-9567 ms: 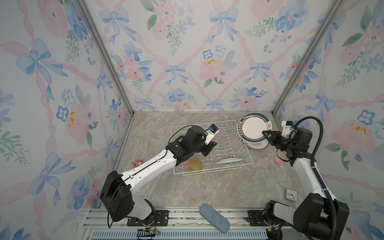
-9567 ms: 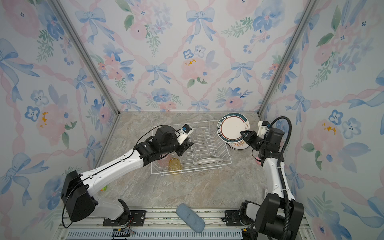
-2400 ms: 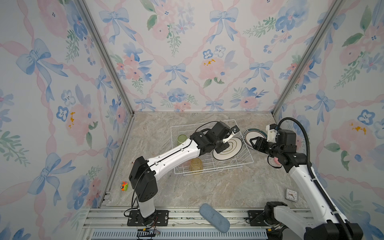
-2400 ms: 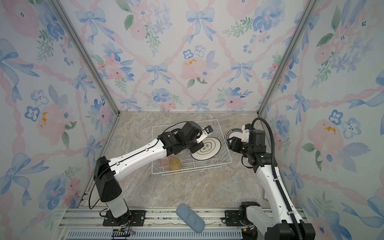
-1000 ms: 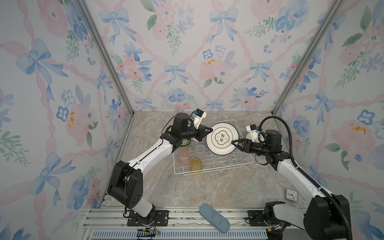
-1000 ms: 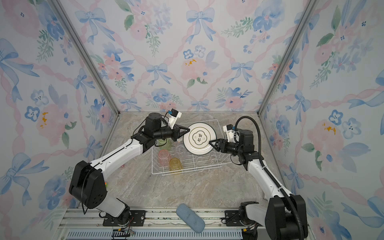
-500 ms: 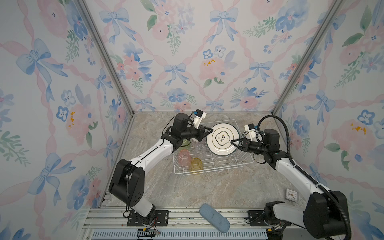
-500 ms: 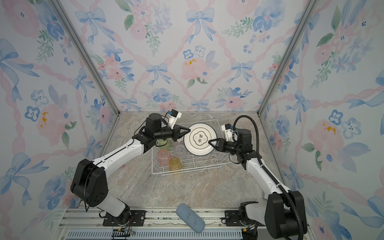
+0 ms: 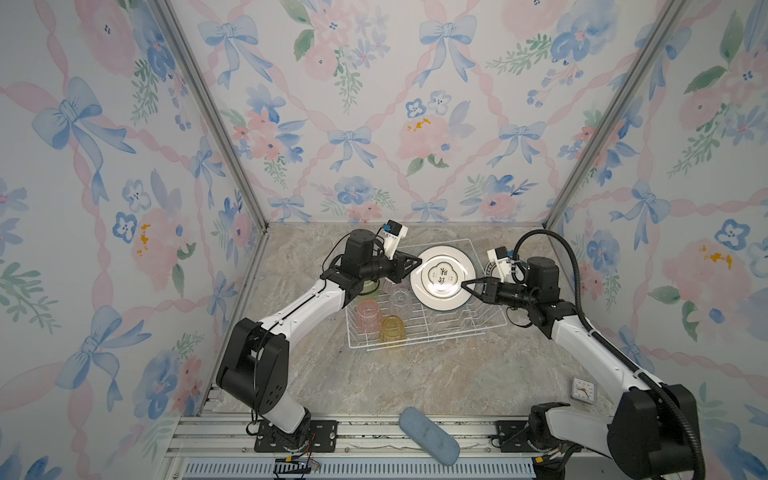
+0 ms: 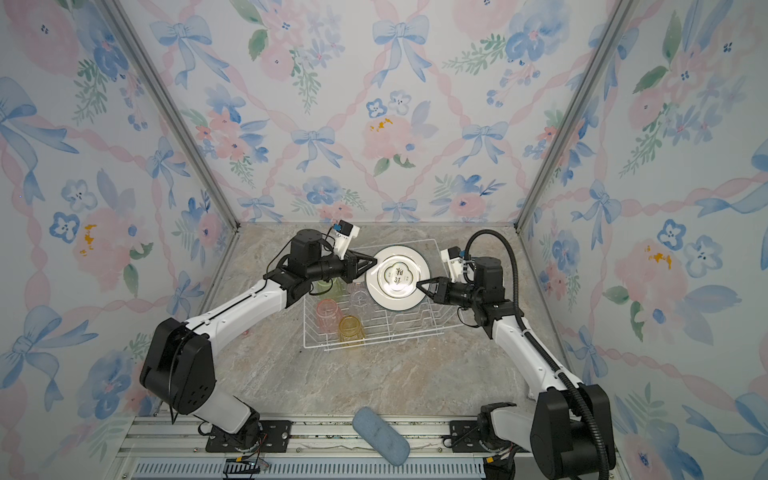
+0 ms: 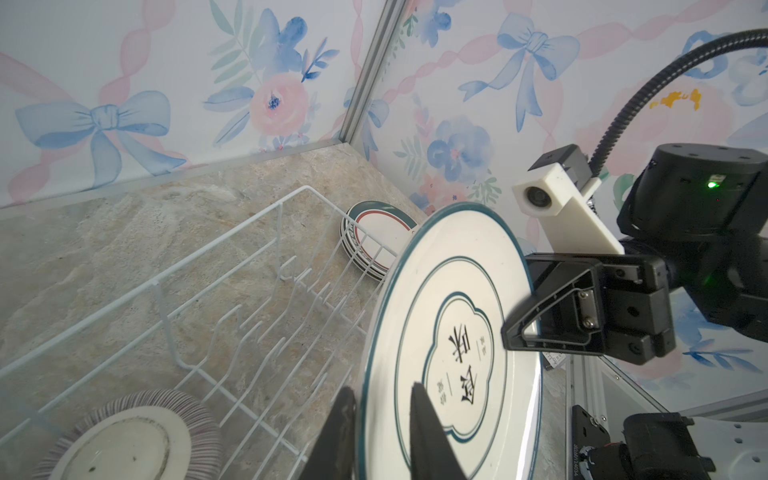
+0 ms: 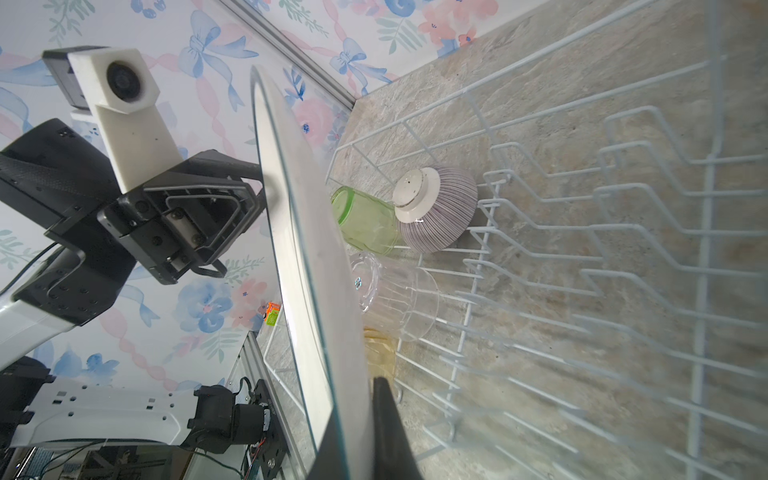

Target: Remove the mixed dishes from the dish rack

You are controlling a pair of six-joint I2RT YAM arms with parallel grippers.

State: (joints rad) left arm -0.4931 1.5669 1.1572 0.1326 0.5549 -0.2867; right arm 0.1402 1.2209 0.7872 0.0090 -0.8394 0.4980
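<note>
A white dark-rimmed plate (image 9: 442, 277) (image 10: 397, 277) hangs tilted above the dish rack (image 9: 436, 334) (image 10: 386, 337), held between both arms. My right gripper (image 9: 464, 286) (image 12: 355, 399) is shut on the plate's right rim. My left gripper (image 9: 417, 266) (image 11: 381, 388) straddles the opposite rim with its jaws slightly apart. In the rack's left half stand pink (image 9: 369, 313), yellow (image 9: 392, 328), clear (image 9: 400, 297) and green (image 12: 365, 220) tumblers, mouths down. The striped ribbed bowl (image 12: 436, 220) (image 11: 124, 436) lies upturned beside them. Other plates (image 11: 374, 241) are stacked on the table beyond the rack's right end.
A blue oblong pad (image 9: 430, 434) lies at the front edge over the rail. A small white square clock (image 9: 582, 388) sits at the front right. Floral walls close the table in on three sides. The rack's prongs (image 12: 582, 249) stand bare under the plate.
My right gripper has closed on the plate's rim. My left gripper, shut on the plate before, has parted its jaws a little. The plate has hardly moved in the last second.
</note>
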